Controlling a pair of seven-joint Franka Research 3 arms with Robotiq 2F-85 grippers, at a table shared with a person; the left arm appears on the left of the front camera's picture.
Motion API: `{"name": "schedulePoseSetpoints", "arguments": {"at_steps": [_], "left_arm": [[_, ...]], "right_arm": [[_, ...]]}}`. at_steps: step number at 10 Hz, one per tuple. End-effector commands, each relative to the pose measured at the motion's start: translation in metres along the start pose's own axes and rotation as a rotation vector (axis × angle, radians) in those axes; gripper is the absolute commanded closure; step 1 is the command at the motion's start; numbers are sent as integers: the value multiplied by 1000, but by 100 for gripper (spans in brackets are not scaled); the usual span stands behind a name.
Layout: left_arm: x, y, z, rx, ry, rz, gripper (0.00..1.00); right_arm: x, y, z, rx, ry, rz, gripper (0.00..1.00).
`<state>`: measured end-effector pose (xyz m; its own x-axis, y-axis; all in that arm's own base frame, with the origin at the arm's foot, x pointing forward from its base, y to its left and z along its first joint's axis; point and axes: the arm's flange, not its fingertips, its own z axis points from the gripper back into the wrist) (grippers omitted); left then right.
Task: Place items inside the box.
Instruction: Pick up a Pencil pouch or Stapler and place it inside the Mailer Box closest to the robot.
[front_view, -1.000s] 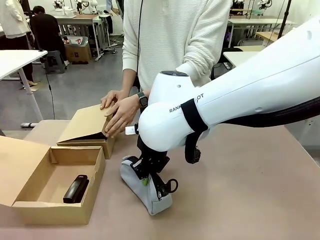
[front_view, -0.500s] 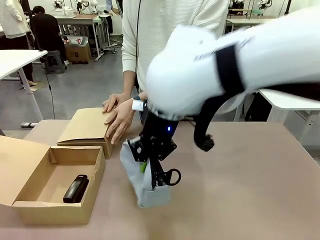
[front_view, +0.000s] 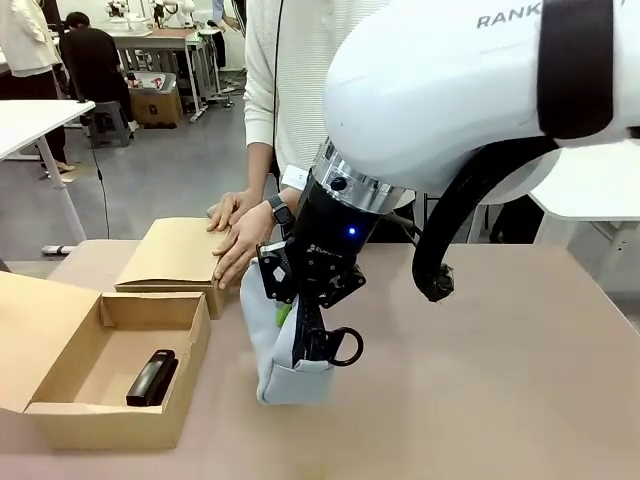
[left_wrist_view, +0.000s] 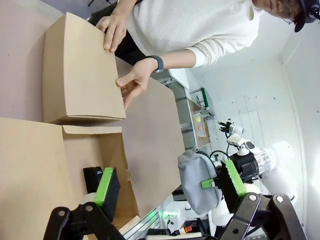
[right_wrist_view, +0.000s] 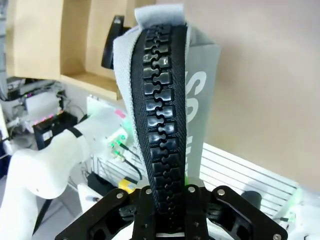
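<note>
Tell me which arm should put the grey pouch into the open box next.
Right. Its claw is shut on the grey zip pouch, held beside the open box with the black stapler inside. The left claw is open, holding nothing.

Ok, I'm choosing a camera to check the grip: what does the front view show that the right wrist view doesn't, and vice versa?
Front view: the person's hands resting on a second, closed cardboard box. Right wrist view: the black zipper teeth close up, pinched between the right arm's fingers. Both: the grey pouch, the open box and the black stapler lying in it.
</note>
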<state>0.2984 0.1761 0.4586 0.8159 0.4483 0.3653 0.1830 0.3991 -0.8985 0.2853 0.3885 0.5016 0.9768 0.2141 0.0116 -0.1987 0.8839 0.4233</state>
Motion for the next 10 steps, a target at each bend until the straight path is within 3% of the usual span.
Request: {"name": "schedulePoseSetpoints", "arguments": {"at_steps": [1, 2, 3, 6, 8, 9, 10], "left_arm": [[-4, 1, 1, -17, -2, -24, 0], [-4, 1, 1, -17, -2, -24, 0], [-4, 1, 1, -17, -2, -24, 0], [-4, 1, 1, -17, -2, -24, 0], [-4, 1, 1, -17, -2, -24, 0], [-4, 1, 1, -17, -2, -24, 0], [-4, 1, 1, -17, -2, -24, 0]], "right_arm": [[17, 30, 2, 58, -173, -28, 92], [40, 60, -3, 152, -281, -88, 92], [58, 82, -12, 218, -313, -168, 92], [91, 142, -76, 256, -153, -125, 92], [98, 172, -114, 220, -115, -99, 92], [96, 175, -122, 193, -100, -110, 92], [82, 134, -116, 242, -125, -89, 92]]}}
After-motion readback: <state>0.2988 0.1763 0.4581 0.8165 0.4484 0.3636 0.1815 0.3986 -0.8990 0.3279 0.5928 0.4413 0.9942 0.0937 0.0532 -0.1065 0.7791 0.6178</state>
